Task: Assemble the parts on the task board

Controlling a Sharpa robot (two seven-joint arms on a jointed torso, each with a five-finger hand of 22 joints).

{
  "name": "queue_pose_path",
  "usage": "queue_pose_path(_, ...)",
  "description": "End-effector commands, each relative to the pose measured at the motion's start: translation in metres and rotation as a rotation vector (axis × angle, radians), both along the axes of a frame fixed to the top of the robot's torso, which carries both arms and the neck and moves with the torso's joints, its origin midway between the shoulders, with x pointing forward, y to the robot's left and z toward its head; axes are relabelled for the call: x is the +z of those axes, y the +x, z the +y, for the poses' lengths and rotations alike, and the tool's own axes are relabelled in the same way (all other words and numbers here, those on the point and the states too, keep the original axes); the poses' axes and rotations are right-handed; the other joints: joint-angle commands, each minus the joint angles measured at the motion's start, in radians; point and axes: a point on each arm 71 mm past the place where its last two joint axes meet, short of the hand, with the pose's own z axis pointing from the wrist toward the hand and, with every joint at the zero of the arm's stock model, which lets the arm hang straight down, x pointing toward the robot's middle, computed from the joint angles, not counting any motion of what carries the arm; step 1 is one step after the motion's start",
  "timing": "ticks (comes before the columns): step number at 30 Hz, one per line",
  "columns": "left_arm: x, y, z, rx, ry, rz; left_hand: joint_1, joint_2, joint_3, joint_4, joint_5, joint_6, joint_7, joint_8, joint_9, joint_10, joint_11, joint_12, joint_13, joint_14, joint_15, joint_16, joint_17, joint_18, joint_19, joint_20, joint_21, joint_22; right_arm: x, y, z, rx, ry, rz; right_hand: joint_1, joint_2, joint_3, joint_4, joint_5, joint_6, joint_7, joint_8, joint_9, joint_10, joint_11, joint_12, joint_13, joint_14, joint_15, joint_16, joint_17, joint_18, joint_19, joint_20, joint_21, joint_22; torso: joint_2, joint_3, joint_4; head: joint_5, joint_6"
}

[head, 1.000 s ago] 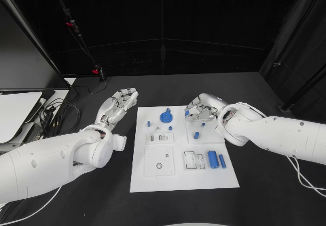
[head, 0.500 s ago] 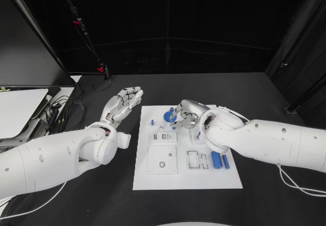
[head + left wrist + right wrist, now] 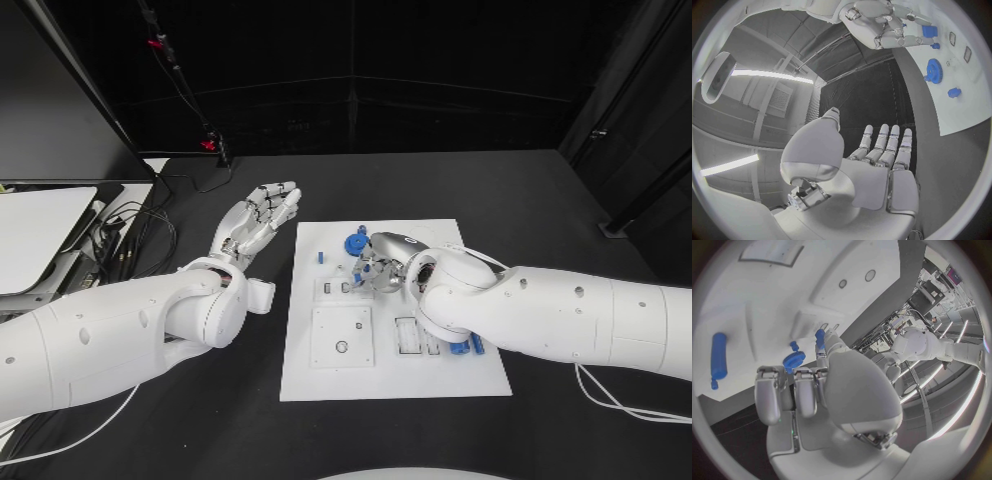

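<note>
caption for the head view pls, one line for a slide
Right robot hand over the task board near the blue gear; left robot hand open beside it.

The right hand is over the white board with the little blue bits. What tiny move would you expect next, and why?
Probably a short lowering to place the small blue piece in its fingertips. The right hand hangs over the task board near the blue gear with fingers curled; it grips the small blue piece. The left hand lies open beside the board.
</note>
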Motion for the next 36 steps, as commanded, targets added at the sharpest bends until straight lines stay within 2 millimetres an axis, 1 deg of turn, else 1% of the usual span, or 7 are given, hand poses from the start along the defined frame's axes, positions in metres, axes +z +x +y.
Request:
queue_pose_path(1,0.0167,-0.0052,-0.0008,-0.026,-0.059,-0.227,0.0,0.01,-0.001,-0.001,0.004,0.006,0.17,0.003,-0.001,0.008,0.001,0.006,0.0,0.009,0.0,0.006,0.001,-0.008,-0.006,-0.003,0.006,0.001,-0.0066,-0.0014,0.0004,-0.011,-0.038,0.021,-0.001,0.009,0.001,-0.007,0.006,0.002,0.003,-0.003,0.001,0.106,0.008,0.003,0.263,0.106,0.006,0.002,0.263,-0.007,0.104,0.008,0.003,0.263,0.0,0.0007,0.0001,-0.001,-0.001)
queue_pose_path(7,0.0165,-0.0053,-0.0008,-0.027,-0.059,-0.226,0.001,0.01,-0.002,-0.001,0.004,0.006,0.17,0.002,-0.001,0.008,0.001,0.006,0.0,0.009,0.0,0.007,0.001,-0.008,-0.007,-0.003,0.006,0.001,-0.0112,-0.0029,0.0006,-0.01,-0.041,0.025,-0.002,0.01,0.002,-0.009,0.008,0.002,0.005,-0.004,0.001,0.106,0.009,0.003,0.263,0.106,0.008,0.002,0.263,-0.007,0.104,0.01,0.003,0.263,0.001,0.0012,0.0021,-0.005,-0.002)
queue_pose_path(9,0.0164,-0.0052,-0.0005,-0.026,-0.058,-0.226,0.001,0.01,-0.002,-0.001,0.004,0.006,0.17,0.002,-0.001,0.008,0.001,0.006,0.0,0.009,0.0,0.007,0.001,-0.008,-0.007,-0.003,0.006,0.001,-0.0116,-0.0031,0.0008,-0.009,-0.039,0.024,-0.003,0.009,0.001,-0.01,0.009,0.002,0.007,-0.006,0.0,0.106,0.01,0.003,0.263,0.106,0.009,0.002,0.263,-0.007,0.104,0.01,0.003,0.263,0.0,0.0009,0.0016,-0.005,-0.001)
queue_pose_path(14,0.0162,-0.0051,-0.0003,-0.025,-0.058,-0.226,0.001,0.01,-0.002,-0.001,0.004,0.006,0.17,0.002,-0.001,0.008,0.001,0.006,0.0,0.009,0.0,0.007,0.001,-0.008,-0.007,-0.003,0.006,0.001,-0.0109,-0.003,0.0015,-0.009,-0.024,0.01,-0.005,0.008,0.0,-0.013,0.012,-0.002,0.008,-0.01,-0.001,0.106,0.013,0.003,0.263,0.106,0.011,0.002,0.263,-0.007,0.104,0.012,0.003,0.263,0.001,0.002,0.0042,-0.004,-0.001)
queue_pose_path(16,0.0162,-0.0053,-0.0002,-0.025,-0.058,-0.225,0.002,0.011,-0.002,-0.001,0.005,0.006,0.17,0.003,-0.002,0.008,0.001,0.006,0.0,0.009,0.0,0.007,0.001,-0.008,-0.007,-0.003,0.006,0.001,-0.0101,-0.003,0.0024,-0.009,-0.014,0.002,-0.006,0.007,0.0,-0.014,0.013,-0.004,0.009,-0.012,-0.002,0.106,0.014,0.003,0.263,0.106,0.012,0.002,0.263,-0.007,0.104,0.014,0.003,0.263,0.0,0.001,0.002,-0.002,0.0)
queue_pose_path(22,0.016,-0.0052,0.0002,-0.023,-0.056,-0.225,0.002,0.011,-0.002,-0.001,0.005,0.006,0.17,0.003,-0.002,0.008,0.001,0.006,0.0,0.009,0.0,0.007,0.001,-0.008,-0.007,-0.003,0.006,0.001,-0.0098,-0.0034,0.0043,-0.005,-0.01,-0.001,-0.007,0.006,-0.001,-0.015,0.014,-0.005,0.01,-0.014,-0.003,0.106,0.014,0.003,0.263,0.106,0.012,0.002,0.263,-0.007,0.104,0.014,0.003,0.263,0.0,-0.0001,0.0003,-0.004,0.0)
queue_pose_path(36,0.0157,-0.0049,-0.0008,-0.026,-0.057,-0.224,0.003,0.013,-0.002,-0.002,0.005,0.007,0.17,0.003,-0.002,0.008,0.0,0.006,0.0,0.009,0.0,0.007,0.001,-0.008,-0.007,-0.003,0.006,0.001,-0.0102,-0.0016,0.0045,-0.007,-0.018,-0.01,-0.013,0.004,-0.003,-0.02,0.015,-0.015,0.016,-0.025,-0.006,0.106,0.02,0.003,0.263,0.106,0.016,0.002,0.263,-0.007,0.104,0.019,0.003,0.263,0.0,0.0008,0.0025,-0.008,-0.002)
